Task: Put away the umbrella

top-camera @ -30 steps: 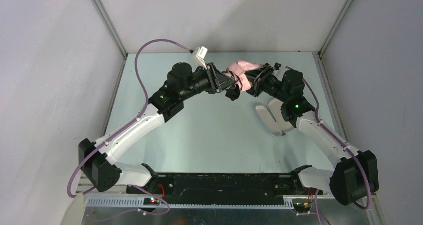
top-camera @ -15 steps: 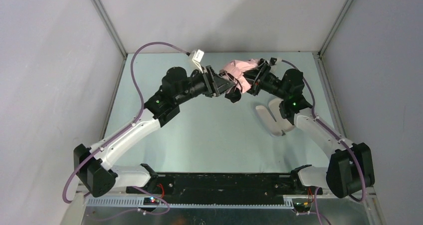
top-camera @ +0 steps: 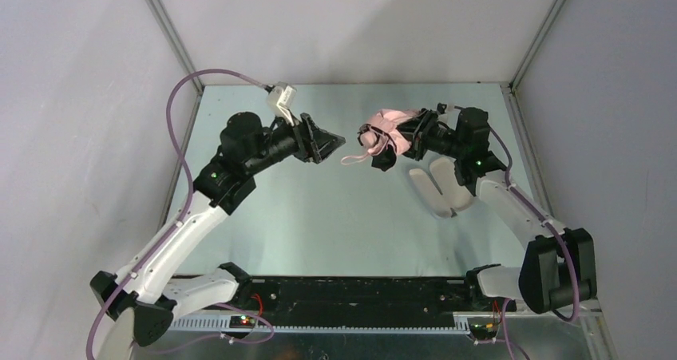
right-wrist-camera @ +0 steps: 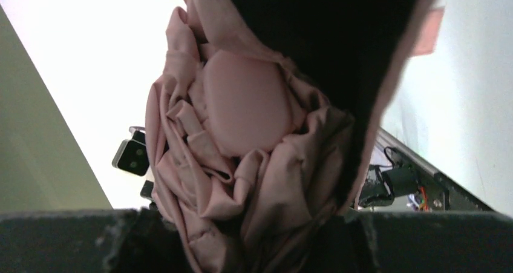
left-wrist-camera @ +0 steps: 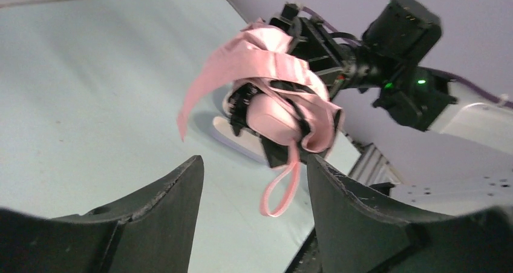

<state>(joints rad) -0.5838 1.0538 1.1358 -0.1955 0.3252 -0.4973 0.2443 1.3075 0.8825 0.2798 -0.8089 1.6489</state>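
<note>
R pincer (top-camera: 401,140) clamped on the umbrella (top-camera: 382,134), jaws closed narrow on the crumpled pink bundle and holding it clear of the bench (top-camera: 319,216). From the R wrist cam the fabric fills the gap btwn the dark fingers (right-wrist-camera: 66,243), folds bunched round a smooth rounded pink cap (right-wrist-camera: 242,100), w/ black underside showing above it. Canopy is gathered but loose: one flap sticks out to the side and a thin pink wrist strap (left-wrist-camera: 279,194) hangs down in a loop under the bundle.

L pincer (top-camera: 329,144) stands wide open and holds nothing; it points at the umbrella from the L, near it but not touching. L wrist cam looks out btwn its two spread fingers (left-wrist-camera: 175,194) at the bundle (left-wrist-camera: 272,112), which hangs ahead of the tips, beyond the gap.

Umbrella sits over the far R part of the bench, btwn the two pincers. A pale oblong case (top-camera: 435,188) lies flat on the bench on the near side of the umbrella, partly under the R arm (top-camera: 511,208). L arm (top-camera: 192,224) reaches in from the near L corner.
</note>
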